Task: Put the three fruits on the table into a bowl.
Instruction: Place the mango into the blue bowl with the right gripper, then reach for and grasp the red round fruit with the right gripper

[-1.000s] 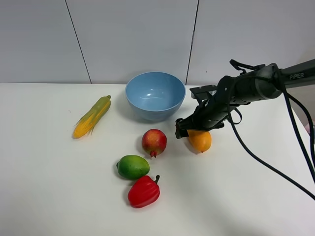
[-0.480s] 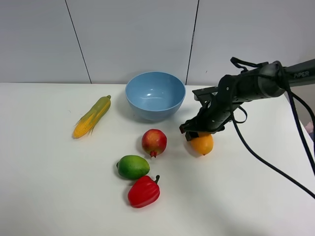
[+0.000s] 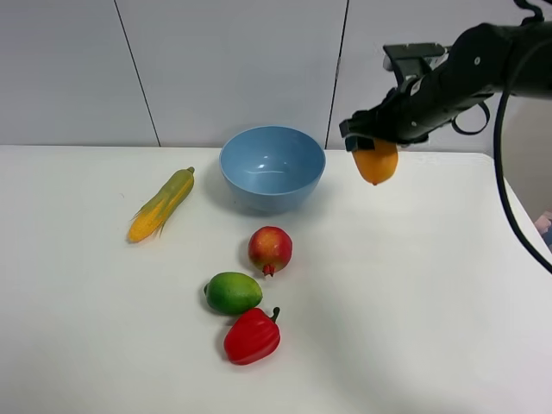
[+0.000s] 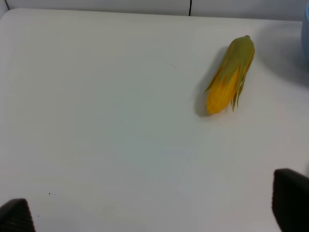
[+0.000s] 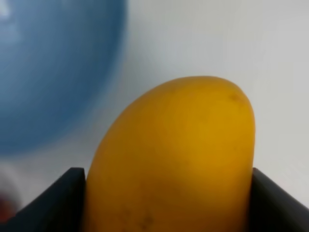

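My right gripper (image 3: pixel 373 147) is shut on the orange-yellow mango (image 3: pixel 377 162) and holds it in the air, to the right of the light-blue bowl (image 3: pixel 272 167) and above its rim level. In the right wrist view the mango (image 5: pixel 174 159) fills the frame between the dark fingers (image 5: pixel 48 205), with the bowl (image 5: pixel 53 67) blurred behind. The red pomegranate (image 3: pixel 270 249) and the green lime-like fruit (image 3: pixel 233 292) lie on the white table (image 3: pixel 431 328) in front of the bowl. My left gripper (image 4: pixel 154 212) shows only its two dark fingertips (image 4: pixel 291 199), spread wide and empty.
A yellow-green corn cob (image 3: pixel 161 204) lies left of the bowl; it also shows in the left wrist view (image 4: pixel 230 76). A red bell pepper (image 3: pixel 252 335) lies just in front of the lime-like fruit. A grey panelled wall (image 3: pixel 172 60) stands behind the table.
My right gripper has lifted the mango off the table and carried it up and back, to beside the bowl's right side. The other fruits have not moved.
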